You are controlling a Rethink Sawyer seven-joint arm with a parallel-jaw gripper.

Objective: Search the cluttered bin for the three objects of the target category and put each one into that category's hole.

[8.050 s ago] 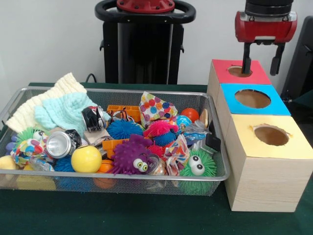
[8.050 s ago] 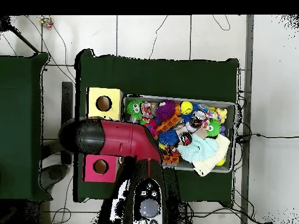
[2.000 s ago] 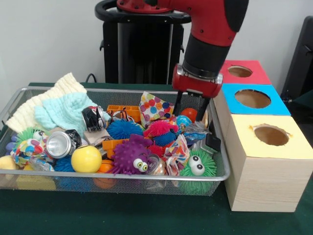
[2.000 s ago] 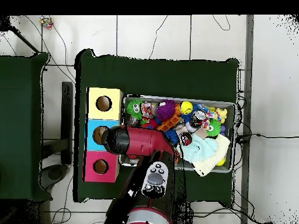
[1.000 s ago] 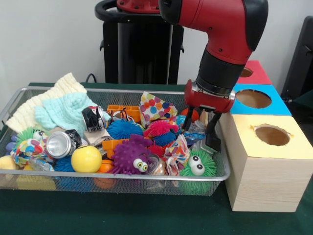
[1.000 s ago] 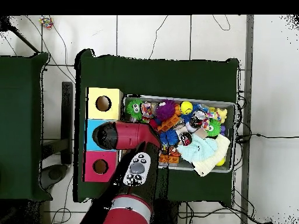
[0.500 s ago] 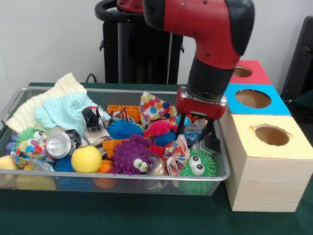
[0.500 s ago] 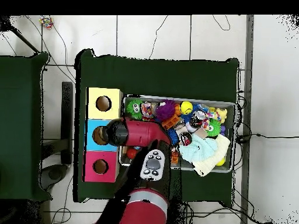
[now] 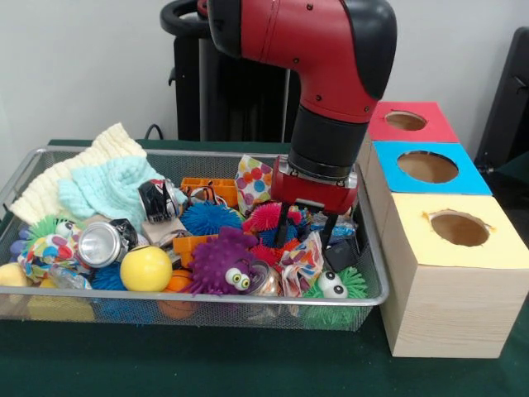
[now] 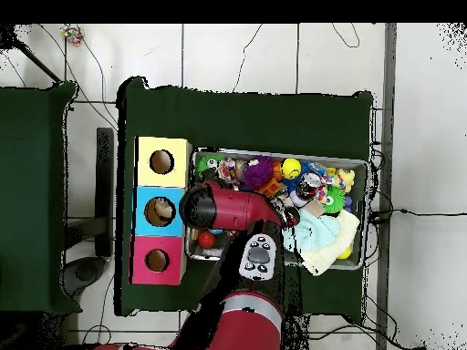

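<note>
The cluttered bin [image 9: 50,291] sat on the green table [image 9: 207,364], just left of 3 wooden boxes w/ yellow [image 9: 450,248], blue [image 9: 430,165] & red [image 9: 409,122] tops in the front view. It was full of toys. The gripper [image 9: 304,233] hung low inside the bin's right part, its 2 black fingers [image 9: 282,225] spread apart, nothing held between them. The tips were down by a patterned cloth scrap [image 9: 299,258], between the purple spiky toy [image 9: 216,263] & the green spiky toy [image 9: 335,285]. A yellow ball [image 9: 145,268] lay farther left.

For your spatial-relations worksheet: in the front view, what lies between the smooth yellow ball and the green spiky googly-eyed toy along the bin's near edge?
In the front view, a purple spiky googly-eyed toy lies between the yellow ball and the green spiky toy.
</note>
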